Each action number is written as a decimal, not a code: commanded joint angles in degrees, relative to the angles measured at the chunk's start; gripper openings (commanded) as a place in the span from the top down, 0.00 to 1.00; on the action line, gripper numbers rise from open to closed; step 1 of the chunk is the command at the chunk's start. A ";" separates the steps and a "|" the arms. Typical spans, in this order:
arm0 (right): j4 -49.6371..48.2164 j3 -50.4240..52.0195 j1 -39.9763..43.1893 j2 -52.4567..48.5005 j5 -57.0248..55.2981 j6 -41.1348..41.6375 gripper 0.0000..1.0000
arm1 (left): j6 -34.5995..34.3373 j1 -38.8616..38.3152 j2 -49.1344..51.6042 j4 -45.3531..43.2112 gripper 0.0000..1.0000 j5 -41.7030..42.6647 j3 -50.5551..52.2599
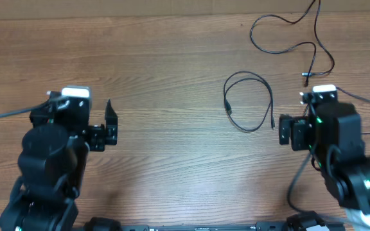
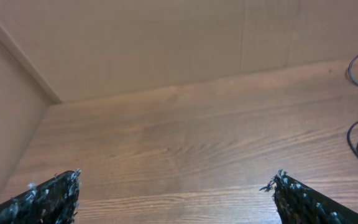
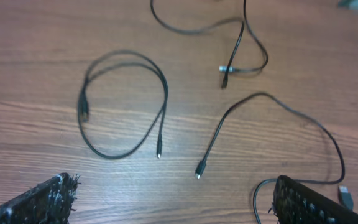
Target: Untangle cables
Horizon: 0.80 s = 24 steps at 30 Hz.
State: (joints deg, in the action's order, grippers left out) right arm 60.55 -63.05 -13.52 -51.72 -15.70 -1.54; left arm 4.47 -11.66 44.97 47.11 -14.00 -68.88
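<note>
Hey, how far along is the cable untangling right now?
Mostly done, it seems: the looped cable and the cable beside it lie apart from the rest. Nothing is in hand: the left gripper and right gripper are open and empty. Left to do: the far cable crosses over itself near its plugs.

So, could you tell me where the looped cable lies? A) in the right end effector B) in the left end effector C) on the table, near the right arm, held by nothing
C: the looped cable lies loose on the table beside the open right end effector.
</note>
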 commanded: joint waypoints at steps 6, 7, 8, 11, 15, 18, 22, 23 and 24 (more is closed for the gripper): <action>-3.13 0.31 -0.02 -6.78 4.15 0.00 0.00 | -0.22 -0.39 6.69 2.56 0.00 0.55 0.24; -3.26 0.28 -0.02 -5.99 4.17 -0.04 0.00 | -0.37 -0.46 6.99 3.74 0.00 0.59 0.22; -3.28 0.28 -0.02 -4.42 4.17 -0.04 0.00 | -0.61 -1.18 6.80 5.44 0.00 1.99 0.22; -3.28 0.28 -0.02 -0.04 4.22 -0.07 0.00 | -0.37 -4.09 4.92 6.78 0.00 3.37 0.22; -2.34 0.33 -0.02 8.44 4.24 -0.04 0.00 | 6.19 -9.88 -0.42 8.33 0.00 1.05 0.31; -0.42 1.53 -0.02 14.16 4.46 -0.04 0.00 | 6.19 -12.46 -5.29 11.52 0.00 -0.37 2.23; -1.03 6.34 -0.02 17.77 8.50 -0.04 0.00 | 6.05 -13.49 -12.94 9.99 0.00 -0.15 12.17; -1.22 6.69 -0.02 17.77 8.50 -0.02 0.00 | 6.05 -13.49 -14.14 9.79 0.00 -0.15 14.05; -1.46 6.97 -0.02 17.75 8.50 -0.02 0.00 | 6.03 -13.49 -15.02 9.81 0.00 -0.11 15.56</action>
State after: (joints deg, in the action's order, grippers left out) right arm 59.75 -57.71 -13.54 -33.95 -8.97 -1.52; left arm 9.45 -24.77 32.71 56.95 -13.52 -58.67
